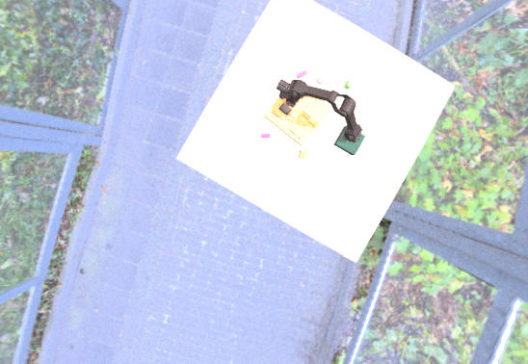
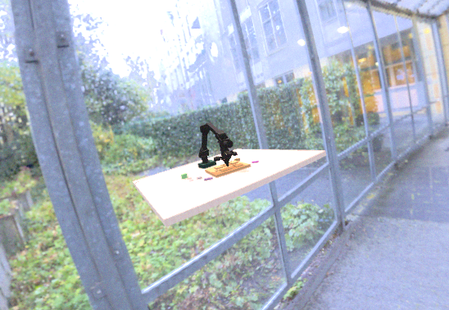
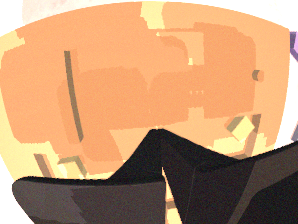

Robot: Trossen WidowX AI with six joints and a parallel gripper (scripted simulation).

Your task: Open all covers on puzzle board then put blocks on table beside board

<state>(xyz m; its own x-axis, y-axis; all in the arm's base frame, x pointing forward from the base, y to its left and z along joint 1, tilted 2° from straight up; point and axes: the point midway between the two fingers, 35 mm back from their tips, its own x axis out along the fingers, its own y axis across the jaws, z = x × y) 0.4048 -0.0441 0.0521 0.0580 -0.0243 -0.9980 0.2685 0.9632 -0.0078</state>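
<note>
The orange wooden puzzle board [image 1: 315, 107] [image 2: 217, 173] [image 3: 115, 45] lies flat on the table. My gripper [image 2: 228, 165] [image 3: 156, 135] is shut and empty, its tips low over the board; in the top view the arm hides the tips. In the wrist view a small square yellow-topped piece [image 3: 241, 128] stands right of the tips, with a round peg [image 3: 257, 75] beyond it. A long dark slot [image 3: 73, 97] runs at the left. Whether the covers are open is unclear. A magenta piece [image 1: 302, 74] [image 2: 208, 179], another magenta piece [image 1: 265, 136] [image 2: 255, 161] and a green block [image 1: 347, 84] [image 2: 184, 175] lie off the board.
A small orange-yellow block [image 1: 303, 154] lies on the table off one board corner. Faint pale pieces lie between the first magenta piece and the green block. The arm's green base [image 1: 350, 143] [image 2: 206, 164] stands beside the board, and the arm arches over one side of it.
</note>
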